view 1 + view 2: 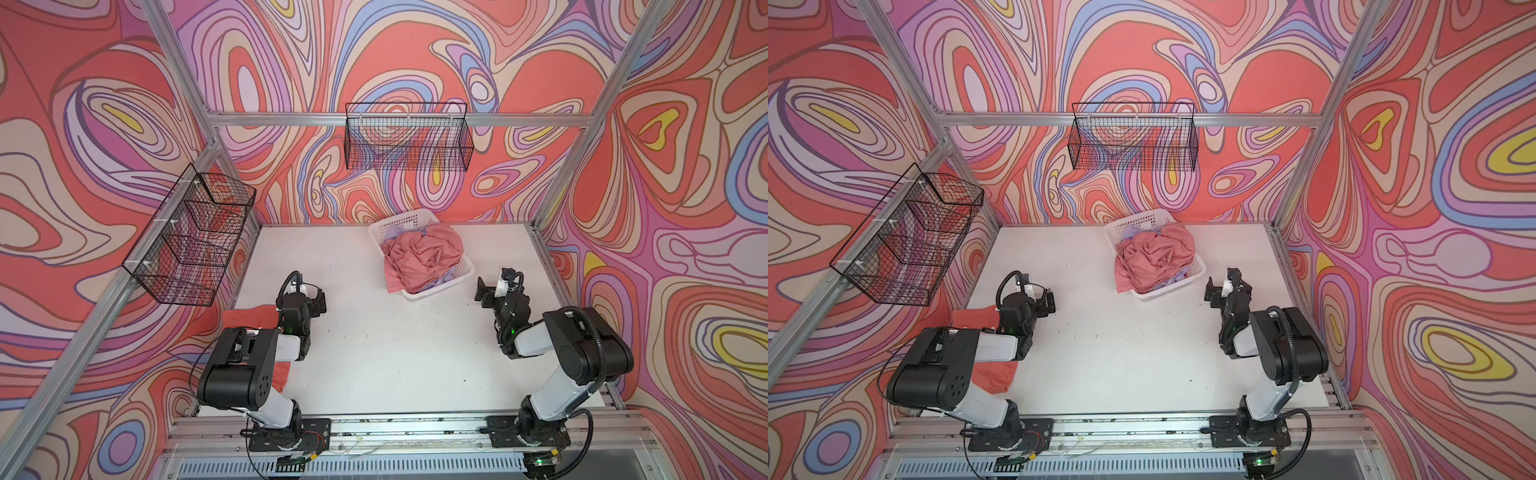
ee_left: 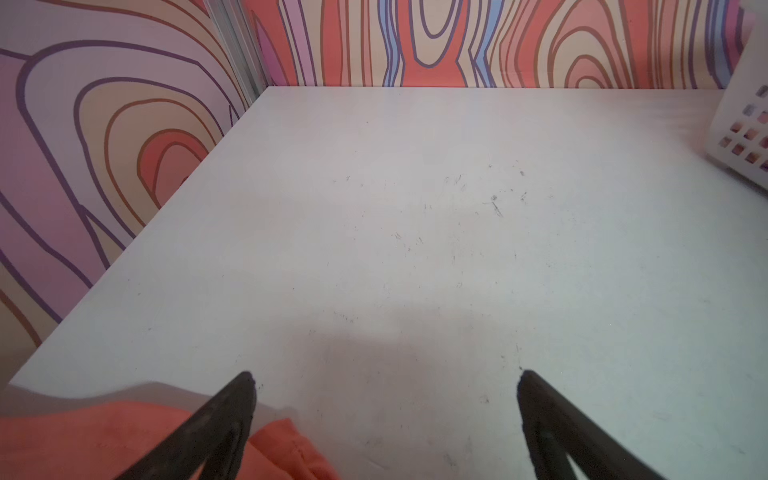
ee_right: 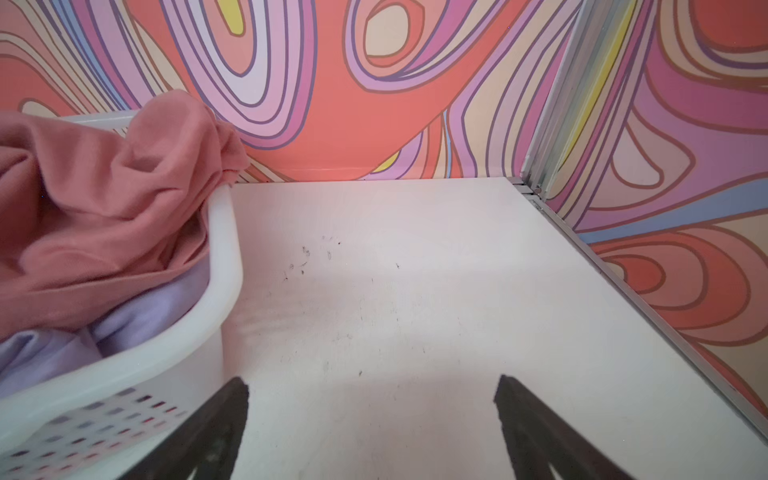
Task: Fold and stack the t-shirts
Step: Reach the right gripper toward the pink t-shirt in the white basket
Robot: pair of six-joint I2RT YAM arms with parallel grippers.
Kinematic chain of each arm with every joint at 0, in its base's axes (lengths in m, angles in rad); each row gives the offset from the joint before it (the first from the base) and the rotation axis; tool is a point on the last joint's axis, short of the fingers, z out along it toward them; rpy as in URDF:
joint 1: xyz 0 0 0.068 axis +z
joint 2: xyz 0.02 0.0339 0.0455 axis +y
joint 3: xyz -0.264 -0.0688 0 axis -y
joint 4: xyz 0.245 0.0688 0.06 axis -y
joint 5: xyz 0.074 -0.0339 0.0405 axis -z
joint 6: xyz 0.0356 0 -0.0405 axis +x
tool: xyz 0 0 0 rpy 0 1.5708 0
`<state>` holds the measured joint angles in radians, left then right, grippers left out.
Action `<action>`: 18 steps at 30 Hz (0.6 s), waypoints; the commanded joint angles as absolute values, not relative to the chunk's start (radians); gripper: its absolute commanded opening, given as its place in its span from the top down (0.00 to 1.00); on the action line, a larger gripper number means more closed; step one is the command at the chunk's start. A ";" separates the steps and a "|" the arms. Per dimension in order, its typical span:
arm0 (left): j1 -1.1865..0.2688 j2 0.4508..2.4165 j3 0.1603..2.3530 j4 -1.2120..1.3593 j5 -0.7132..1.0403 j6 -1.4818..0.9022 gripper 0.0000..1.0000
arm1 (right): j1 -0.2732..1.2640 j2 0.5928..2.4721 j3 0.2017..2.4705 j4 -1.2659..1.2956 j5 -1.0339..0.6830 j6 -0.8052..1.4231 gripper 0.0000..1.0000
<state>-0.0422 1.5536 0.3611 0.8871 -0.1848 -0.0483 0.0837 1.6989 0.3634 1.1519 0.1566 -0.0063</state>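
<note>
The white tabletop [image 1: 395,353] is seen bare between the arms. The white slatted plastic basket [image 1: 432,292], just inward of the right gripper [image 3: 372,382], is heaped with the crumpled salmon-pink t-shirt [image 1: 422,255] over the lavender t-shirt [image 3: 137,320]. The orange-coral t-shirt [image 2: 83,436] is laid at the left edge beside the left gripper [image 2: 384,376]. Both jaws are seen apart, empty.

Bright, even light – soft shadows under both arms – wide-angle bending, wrist-view edges blurred.

both top views: high over the near edge, tilted down across the tabletop [image 1: 395,353] | left wrist: low, close, facing its far left corner | right wrist: low, beside the basket [image 3: 226,249], facing far right corner | shared by all: basket
</note>
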 commanded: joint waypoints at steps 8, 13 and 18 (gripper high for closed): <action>-0.043 1.545 0.367 0.919 -0.199 -0.037 0.00 | 0.077 1.710 0.374 1.160 0.150 -0.009 0.02; -0.042 1.545 0.366 0.919 -0.199 -0.036 0.00 | 0.075 1.710 0.379 1.148 0.141 -0.005 0.02; -0.041 1.548 0.372 0.910 -0.198 -0.034 0.00 | 0.074 1.710 0.379 1.149 0.141 -0.005 0.02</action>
<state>-0.0422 1.5536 0.3611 0.8871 -0.1848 -0.0483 0.0788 1.6989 0.3634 1.1461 0.1509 -0.0055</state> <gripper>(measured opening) 0.998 0.983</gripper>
